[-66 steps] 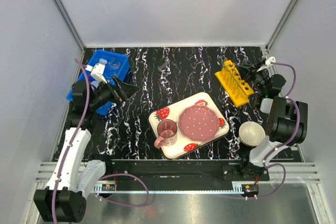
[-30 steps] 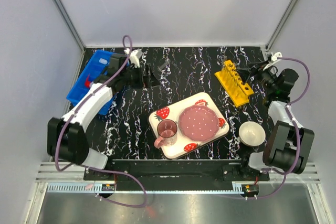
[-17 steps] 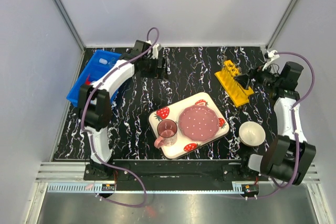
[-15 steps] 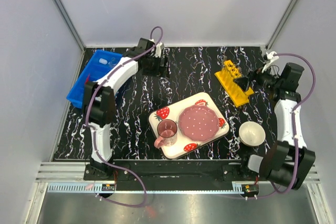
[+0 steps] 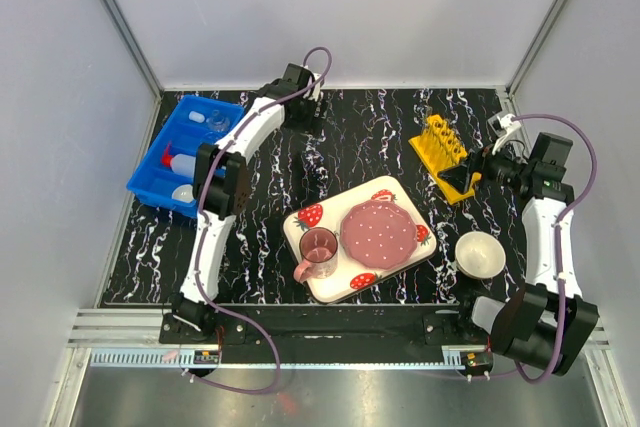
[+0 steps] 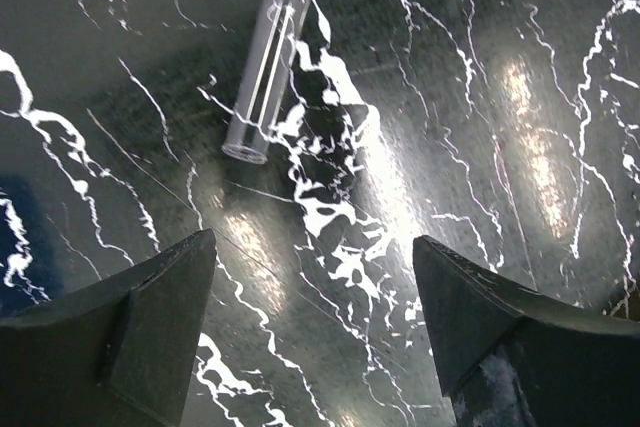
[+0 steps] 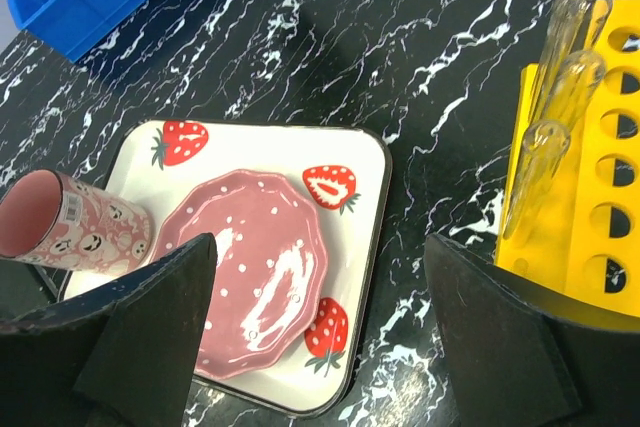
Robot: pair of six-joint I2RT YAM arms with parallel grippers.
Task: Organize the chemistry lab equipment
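Glass tube (image 6: 262,72): lying loose on the table (image 6: 480,197) at about 12 o'clock, just ahead of the left fingers (image 6: 130,337) and not touching them.
Left fingers: hanging spread wide over the table, gripping nothing.
Rack (image 7: 565,247): standing at 2 o'clock, carrying four racked tubes (image 7: 565,82) upright in its holes, with several holes showing vacant.
Right fingers (image 7: 500,347): hovering parted just beside the rack, holding nothing.
Bin (image 5: 150,162): sitting at 10 o'clock, holding the bottle (image 5: 185,162), the dome (image 5: 182,192) and some clear glassware (image 5: 215,119) too small to sort.
Tray (image 5: 335,287): lying at the centre with a plate and cup on it; not part of the job, by my reading.
Bowl (image 5: 480,252): sitting at 4 o'clock, likewise outside the job.
Progress: looking well along, I judge, since most of the equipment is already sitting in the bin or the rack.
Left to do: the loose tube is waiting to be picked up and, most likely, stood in a free rack hole.
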